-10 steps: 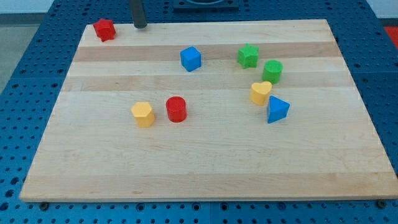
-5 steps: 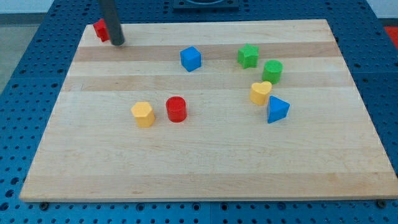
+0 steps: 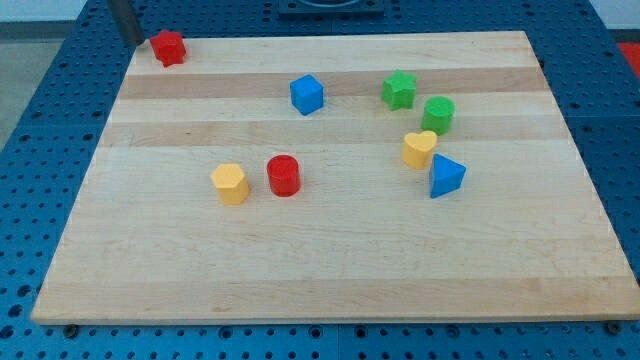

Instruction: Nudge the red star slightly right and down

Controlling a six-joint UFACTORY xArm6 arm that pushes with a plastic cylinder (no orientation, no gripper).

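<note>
red star [image 3: 169, 47] — my tip [image 3: 131, 38] just left

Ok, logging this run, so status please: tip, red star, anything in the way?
My tip up-left of red star, apart. Star at board's top-left corner. Path down-right clear; blue cube well off.

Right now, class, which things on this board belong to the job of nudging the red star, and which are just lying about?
In the job:
red star
my tip, just off the star's upper left

Lying about:
blue cube
green star
green cylinder
yellow heart
blue wedge
red cylinder
yellow block
</note>
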